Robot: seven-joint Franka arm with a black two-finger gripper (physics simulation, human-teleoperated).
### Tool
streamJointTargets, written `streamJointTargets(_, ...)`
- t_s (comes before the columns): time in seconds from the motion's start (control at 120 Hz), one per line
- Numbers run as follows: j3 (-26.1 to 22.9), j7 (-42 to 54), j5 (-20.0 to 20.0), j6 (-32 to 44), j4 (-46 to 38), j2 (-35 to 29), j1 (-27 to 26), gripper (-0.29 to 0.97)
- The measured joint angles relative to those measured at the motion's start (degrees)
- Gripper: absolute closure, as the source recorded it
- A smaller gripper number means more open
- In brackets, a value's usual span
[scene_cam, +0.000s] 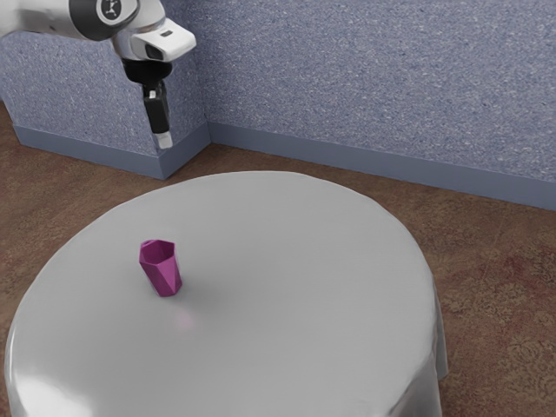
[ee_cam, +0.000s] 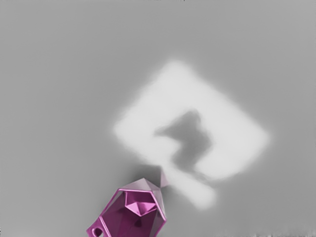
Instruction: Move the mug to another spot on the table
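Well below my gripper point(scene_cam: 163, 139), whose state I cannot tell from side-on, the mug point(scene_cam: 161, 268) stands upright on the table point(scene_cam: 347, 261), slightly off my centerline, so descending uncorrected risks clipping its rim, tipping it, or slipping on its facets.

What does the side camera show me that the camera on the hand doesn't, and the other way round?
Side camera's extras: the arm with its gripper hanging high, clear of everything, the round table with its draped edge, the blue wall and brown floor. Hand camera's extras: the mug seen from above, with its hollow inside and small handle, plus a bright patch with a dark shadow in it. Shared: the magenta mug standing on the grey table.
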Motion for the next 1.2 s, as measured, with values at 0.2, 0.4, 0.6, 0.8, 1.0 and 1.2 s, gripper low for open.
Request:
streamJointTargets(0.2,0.0,2.8,0.0,0.0,0.0,0.2,-0.1,0.0)
streamJointTargets(0.4,1.4,5.1,0.5,0.0,-3.7,-2.4,-1.5,0.0)
streamJointTargets(0.6,2.3,17.5,0.9,-0.1,-9.4,-5.9,-0.4,0.0)
streamJointTargets(0.8,2.4,36.5,1.6,0.1,-10.8,-6.5,6.2,0.0)
streamJointTargets(1.0,4.1,53.6,-0.8,2.9,-13.6,-5.4,14.0,0.0)
streamJointTargets(1.2,4.6,66.8,-2.7,6.2,-13.4,0.7,18.1,0.0)
